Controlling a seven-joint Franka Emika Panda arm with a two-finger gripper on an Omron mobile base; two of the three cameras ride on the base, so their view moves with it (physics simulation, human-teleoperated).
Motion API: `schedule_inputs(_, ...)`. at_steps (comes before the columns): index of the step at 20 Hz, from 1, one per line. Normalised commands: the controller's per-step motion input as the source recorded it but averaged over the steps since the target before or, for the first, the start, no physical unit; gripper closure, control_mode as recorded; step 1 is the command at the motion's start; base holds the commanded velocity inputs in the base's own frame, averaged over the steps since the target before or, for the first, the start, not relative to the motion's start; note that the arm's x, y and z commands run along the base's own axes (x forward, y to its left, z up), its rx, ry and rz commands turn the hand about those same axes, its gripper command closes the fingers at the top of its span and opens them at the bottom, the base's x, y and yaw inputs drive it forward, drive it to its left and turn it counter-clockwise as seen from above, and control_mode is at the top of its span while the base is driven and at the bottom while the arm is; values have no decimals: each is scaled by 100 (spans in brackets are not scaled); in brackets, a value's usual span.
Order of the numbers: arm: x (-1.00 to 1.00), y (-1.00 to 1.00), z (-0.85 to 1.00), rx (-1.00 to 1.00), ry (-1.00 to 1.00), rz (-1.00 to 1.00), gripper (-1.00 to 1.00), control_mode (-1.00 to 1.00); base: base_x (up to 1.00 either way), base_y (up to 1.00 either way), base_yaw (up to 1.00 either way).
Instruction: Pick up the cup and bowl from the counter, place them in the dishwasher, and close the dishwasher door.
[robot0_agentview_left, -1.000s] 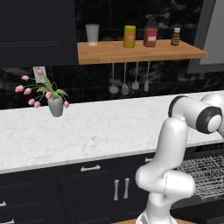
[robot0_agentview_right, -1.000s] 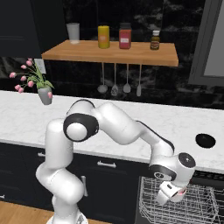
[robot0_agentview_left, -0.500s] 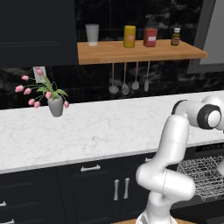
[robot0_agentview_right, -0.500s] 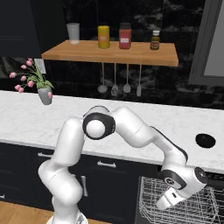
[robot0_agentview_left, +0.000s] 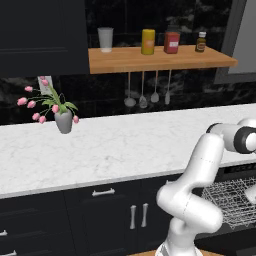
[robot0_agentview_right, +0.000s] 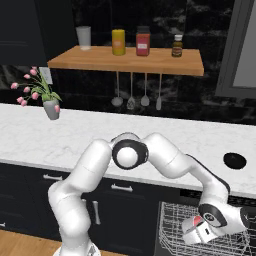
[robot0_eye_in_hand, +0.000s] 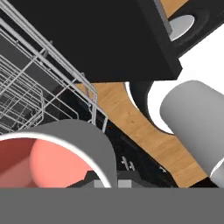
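Grey-walled cup with a red inside (robot0_eye_in_hand: 65, 144) sits at 7 o'clock in the hand view, right against the gripper (robot0_eye_in_hand: 114, 178). Jaws are pinched down to almost nothing. I read that as a grip on the cup's thin wall, but the contact itself is hidden.

In the right base view the hand hangs low at 5 o'clock, over the grey metal wire rack (robot0_agentview_right: 175, 225) of the black built-in dishwasher (robot0_agentview_left: 235, 200).

Risks:
- The cup looks tilted. Let go like this, it could roll across the wires or wedge between them.
- A rim pinch is weak, so a bump on a rack wire could twist the cup out.
- The elbow is folded tight next to the white marble counter (robot0_agentview_right: 75, 140). Coming back up could clip its edge.

Still to do: a dark round shallow dish (robot0_agentview_right: 235, 160), likely the bowl, sits on the counter at 3 o'clock, well apart from the hand. Nothing stands beside it.

Around, all out of the way:
- grey vase of pink flowers (robot0_agentview_right: 50, 107) at 9 o'clock
- wooden wall shelf (robot0_agentview_right: 130, 62) with jars at 12 o'clock
- utensils hanging under it (robot0_agentview_right: 132, 95)
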Motion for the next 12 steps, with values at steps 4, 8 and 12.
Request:
schedule_inputs(4, 25, 10, -26, 7, -21, -4, 100, -100, 0, 0, 0)
schedule_inputs(8, 23, 9, -36, 2, -17, -6, 100, -100, 0, 0, 0)
schedule_inputs(12, 15, 10, -34, 0, -11, -11, 100, -100, 0, 0, 0)
